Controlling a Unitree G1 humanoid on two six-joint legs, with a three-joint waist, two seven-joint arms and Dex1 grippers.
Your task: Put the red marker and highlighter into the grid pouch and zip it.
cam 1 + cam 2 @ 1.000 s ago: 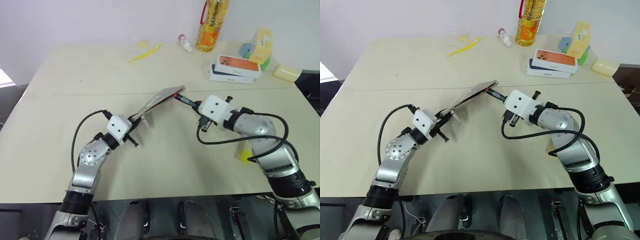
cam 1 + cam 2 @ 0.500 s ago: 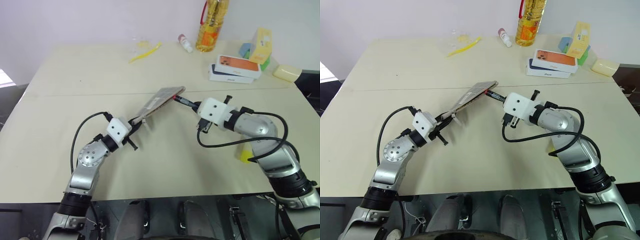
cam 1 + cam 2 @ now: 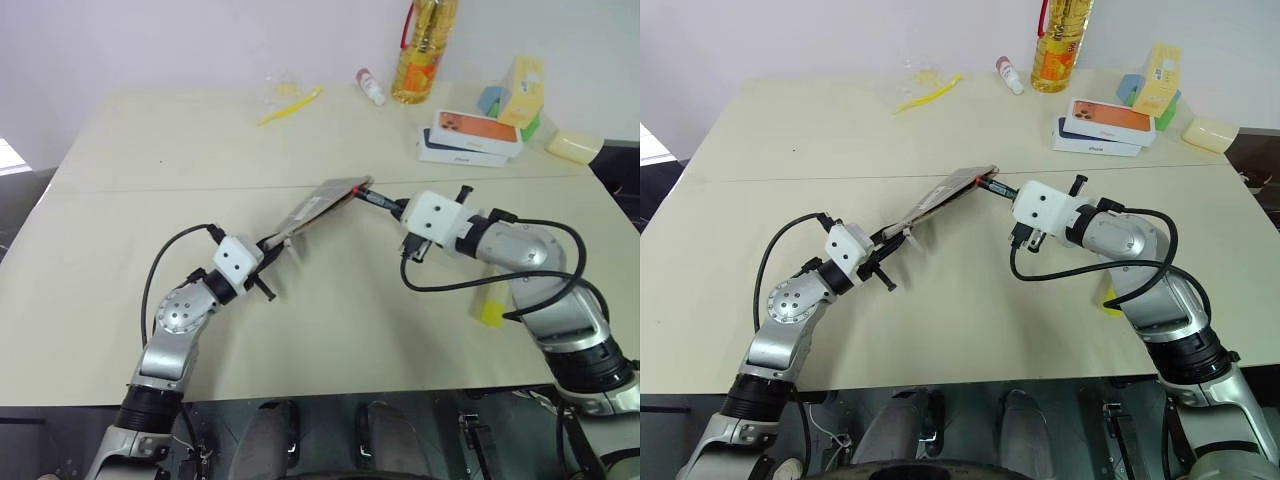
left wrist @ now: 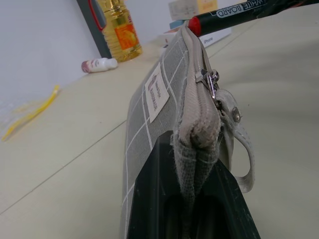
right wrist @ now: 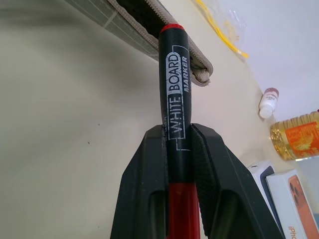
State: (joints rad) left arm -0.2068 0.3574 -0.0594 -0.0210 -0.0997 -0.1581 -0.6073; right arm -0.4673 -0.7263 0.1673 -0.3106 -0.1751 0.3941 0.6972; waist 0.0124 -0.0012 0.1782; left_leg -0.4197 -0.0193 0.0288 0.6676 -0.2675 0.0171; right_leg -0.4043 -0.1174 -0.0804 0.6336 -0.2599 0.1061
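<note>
Beige tabletop (image 3: 150, 320), matte, with one seam line running across its width; plain pale wall behind, dark floor past the left edge; left gripper (image 3: 268, 240) clamped fully closed on one end of the grid pouch (image 3: 320, 200), holding it tilted up off the table, far end highest; in the left wrist view the zipper pull and the white label on the pouch show, black fingers (image 4: 149, 199) pinching the fabric edge; right gripper (image 5: 178, 144) closed snugly on the red marker (image 3: 997, 187), barrel between both fingers, printed "WHITE BOARD MARKER"; marker tip at the raised end of the pouch, at the open zip mouth, touching the edge; highlighter (image 3: 491, 308) lies on the table near the right arm, partly hidden behind it; counts: one pouch, one marker, one highlighter, one oil bottle (image 3: 425, 50), one small white tube with red cap (image 3: 371, 86), one thin yellow stick (image 3: 290, 104), two stacked phone boxes (image 3: 470, 137), one pale yellow block (image 3: 573, 146), one yellow carton (image 3: 522, 92) at the far right corner
</note>
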